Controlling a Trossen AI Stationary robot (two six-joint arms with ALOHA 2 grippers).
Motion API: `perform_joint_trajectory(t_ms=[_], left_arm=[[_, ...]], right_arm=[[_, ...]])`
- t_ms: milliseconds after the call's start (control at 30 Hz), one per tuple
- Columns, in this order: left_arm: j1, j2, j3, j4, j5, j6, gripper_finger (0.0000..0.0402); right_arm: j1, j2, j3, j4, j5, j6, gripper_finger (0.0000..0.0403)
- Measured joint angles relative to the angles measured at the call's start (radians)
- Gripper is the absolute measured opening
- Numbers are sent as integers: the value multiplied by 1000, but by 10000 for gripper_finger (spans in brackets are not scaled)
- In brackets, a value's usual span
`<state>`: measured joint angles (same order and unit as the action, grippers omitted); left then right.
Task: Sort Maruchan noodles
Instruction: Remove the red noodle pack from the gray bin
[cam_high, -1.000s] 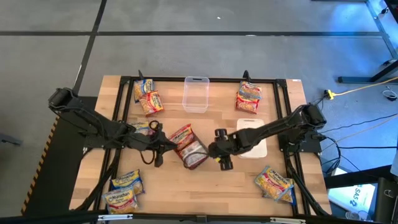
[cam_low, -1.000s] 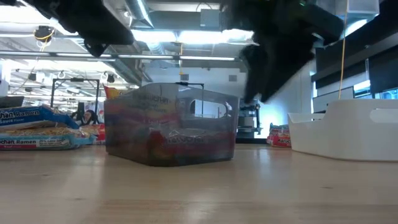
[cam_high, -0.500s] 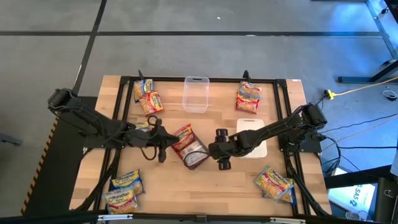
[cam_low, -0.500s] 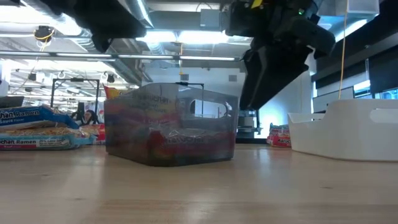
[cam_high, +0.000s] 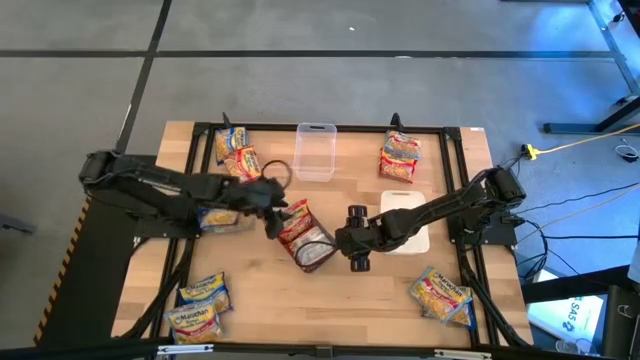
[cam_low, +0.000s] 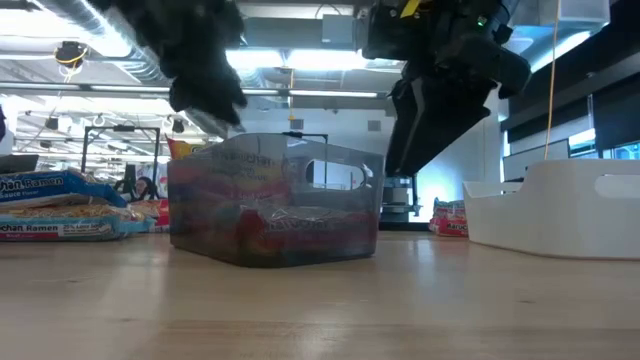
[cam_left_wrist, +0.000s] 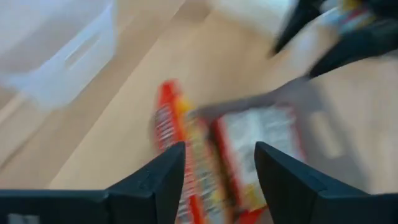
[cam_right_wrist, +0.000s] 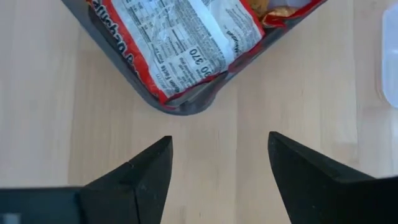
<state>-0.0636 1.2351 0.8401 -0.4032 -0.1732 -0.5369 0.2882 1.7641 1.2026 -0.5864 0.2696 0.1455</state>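
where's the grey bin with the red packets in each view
High view: grey bin at table centre, between both arms, packets inside.
Low view: centre-left, standing on the table.
Left wrist view: blurred, ahead of the left tool, holding red packets.
Right wrist view: its corner at the top, ahead of the open right tool.
Shared landmark: the red-labelled packet inside it.

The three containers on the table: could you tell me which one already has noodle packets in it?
The grey container at the table's centre: red packets lie in it. The clear one and the white one show none.
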Motion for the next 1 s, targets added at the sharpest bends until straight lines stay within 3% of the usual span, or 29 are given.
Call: perform_joint_trajectory(t_ms=[133, 367, 567, 1000], left_arm=[[72, 120, 118, -182, 89, -35, 194], [116, 256, 177, -192, 221, -30, 195], [116, 265, 178, -183, 315, -30, 195], [88, 260, 178, -79, 368, -36, 177]], right_arm=[[0, 0, -14, 16, 11, 0, 237], [0, 0, -115, 62, 10, 32, 237], [0, 0, -168, 116, 8, 57, 237], [0, 0, -173, 261, 8, -17, 237]])
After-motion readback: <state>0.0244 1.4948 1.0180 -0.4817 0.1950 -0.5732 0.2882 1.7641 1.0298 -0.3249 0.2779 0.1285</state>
